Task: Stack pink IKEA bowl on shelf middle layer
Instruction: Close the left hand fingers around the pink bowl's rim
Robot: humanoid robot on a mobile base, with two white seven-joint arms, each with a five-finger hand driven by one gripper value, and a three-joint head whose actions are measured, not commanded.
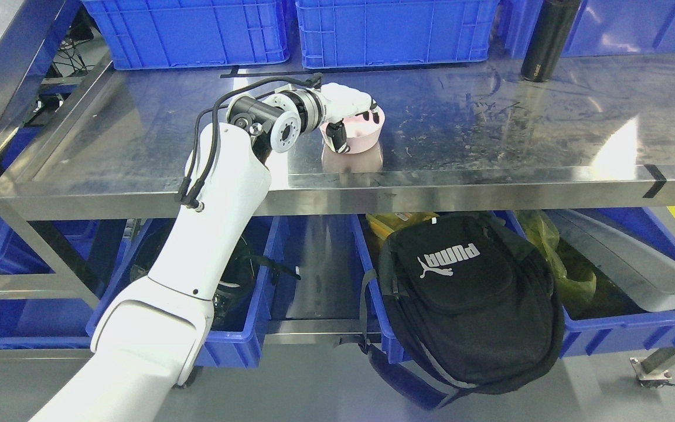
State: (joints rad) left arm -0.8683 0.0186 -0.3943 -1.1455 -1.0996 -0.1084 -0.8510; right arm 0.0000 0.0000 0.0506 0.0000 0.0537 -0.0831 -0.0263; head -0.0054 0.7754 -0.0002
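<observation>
Bowl, pink (367, 136), one only, sits upright on steel shelf (490, 140) near front edge; no second bowl visible, so you have nothing to stack onto. Left hand (349, 114) clamps its rim: fingers over top, thumb at near side, likely to steady placement. Behind: three blue crates (197, 29), one black bottle (545, 41). Below: one black Puma backpack (466, 299). Right hand unseen.

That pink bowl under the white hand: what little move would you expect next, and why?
Probably letting go: the left hand is curled over the pink bowl's rim, and the bowl appears to sit flat on the steel shelf, reflected beneath. I'd guess the fingers open, then lift straight up. No second bowl is visible.
</observation>
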